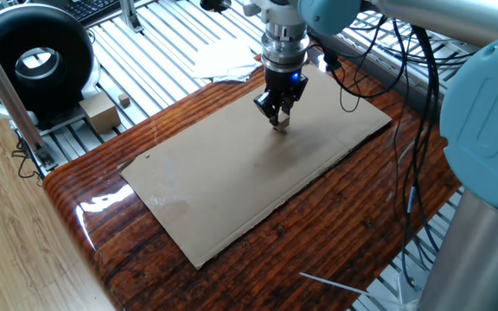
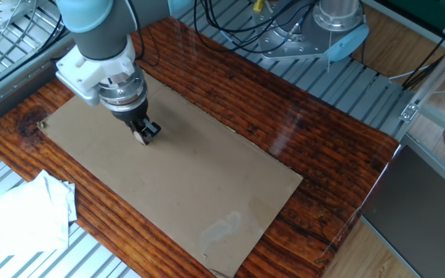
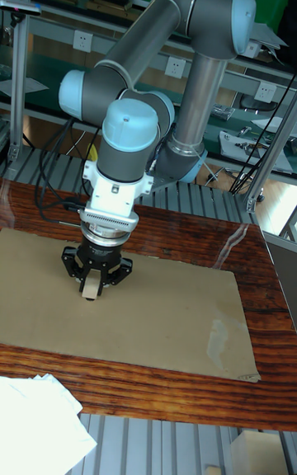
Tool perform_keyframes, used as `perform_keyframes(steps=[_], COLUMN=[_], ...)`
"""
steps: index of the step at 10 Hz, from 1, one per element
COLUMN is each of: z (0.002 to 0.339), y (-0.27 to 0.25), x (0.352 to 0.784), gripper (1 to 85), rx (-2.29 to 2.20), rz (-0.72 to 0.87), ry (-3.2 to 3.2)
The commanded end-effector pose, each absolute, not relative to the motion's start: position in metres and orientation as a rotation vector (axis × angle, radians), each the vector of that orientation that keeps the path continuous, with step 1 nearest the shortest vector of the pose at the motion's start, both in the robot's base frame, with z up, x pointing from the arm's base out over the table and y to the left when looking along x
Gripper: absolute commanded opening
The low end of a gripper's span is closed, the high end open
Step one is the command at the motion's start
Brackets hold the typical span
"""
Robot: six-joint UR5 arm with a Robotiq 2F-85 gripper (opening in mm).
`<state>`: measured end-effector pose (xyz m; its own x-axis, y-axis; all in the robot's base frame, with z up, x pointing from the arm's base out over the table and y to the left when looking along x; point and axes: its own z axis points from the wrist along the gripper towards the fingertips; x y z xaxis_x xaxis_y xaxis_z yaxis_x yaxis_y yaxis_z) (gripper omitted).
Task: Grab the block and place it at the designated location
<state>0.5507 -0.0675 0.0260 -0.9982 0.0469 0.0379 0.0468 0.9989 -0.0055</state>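
The block [image 3: 88, 292], a tiny tan wooden cube, sits pinched between the fingertips of the pincer [image 3: 89, 291], which points straight down, clenched on it just above the cardboard sheet [image 1: 232, 181]. The sheet lies flat on the glossy dark wooden desk [image 2: 284, 116]. The blue-jointed arm [image 3: 132, 124] reaches in over the desk's far side. White paper [image 2: 22, 216] rests off one desk edge. The dot marking the designated location cannot be made out.

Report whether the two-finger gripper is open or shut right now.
Shut on the tiny light tan wooden cube: the black two-finger gripper has its fingers closed against the cube's sides, just above the flat tan cardboard sheet.
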Motion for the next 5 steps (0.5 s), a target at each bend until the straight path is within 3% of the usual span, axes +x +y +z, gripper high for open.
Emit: perform_keyframes(steps=[1,5], z=[0.0258,0.0255], y=[-0.0646,-0.0637], x=[0.5519,0.5547], gripper=[18.0,17.7], rx=[-0.08,-0.083], rz=[-0.007,-0.013], ry=[-3.11,-3.12])
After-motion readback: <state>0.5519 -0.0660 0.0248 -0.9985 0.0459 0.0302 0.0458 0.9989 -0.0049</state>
